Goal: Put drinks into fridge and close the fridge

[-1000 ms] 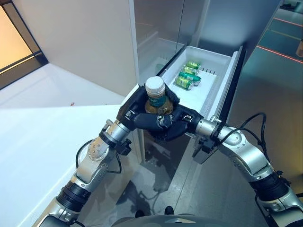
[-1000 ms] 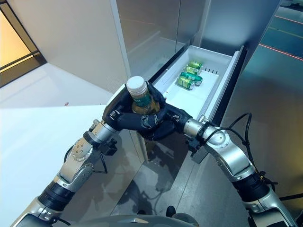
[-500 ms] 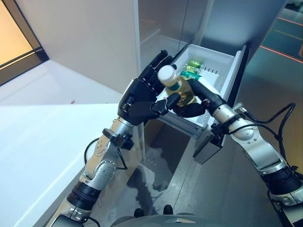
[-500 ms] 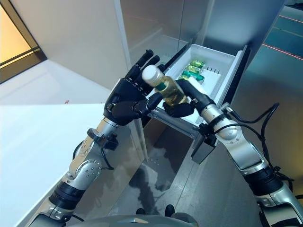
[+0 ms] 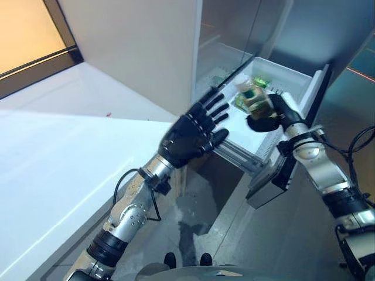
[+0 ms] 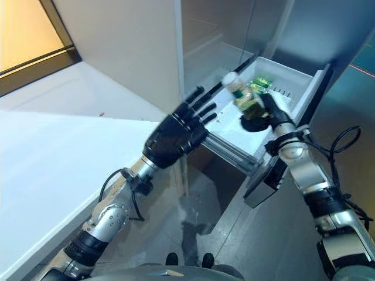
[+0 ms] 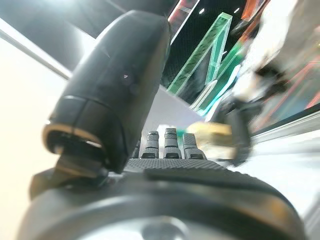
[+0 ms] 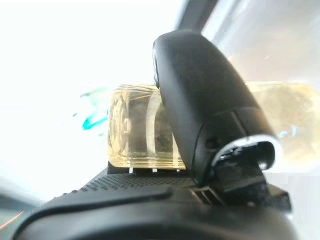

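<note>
A clear bottle of yellowish drink with a white cap and green label is tilted over the white fridge drawer. My right hand is shut on the bottle, its thumb curled across it in the right wrist view. The left hand hangs open with straight spread fingers just left of the drawer's front corner, holding nothing. Green cans lie at the drawer's back, partly hidden by the bottle.
The pulled-out drawer sticks out of the grey fridge body, with a dark front panel on its right. A white counter runs along my left. Grey floor lies below the drawer.
My right hand has carried the bottle away from the left hand to over the drawer. The left hand has opened. The camera has shifted too.
</note>
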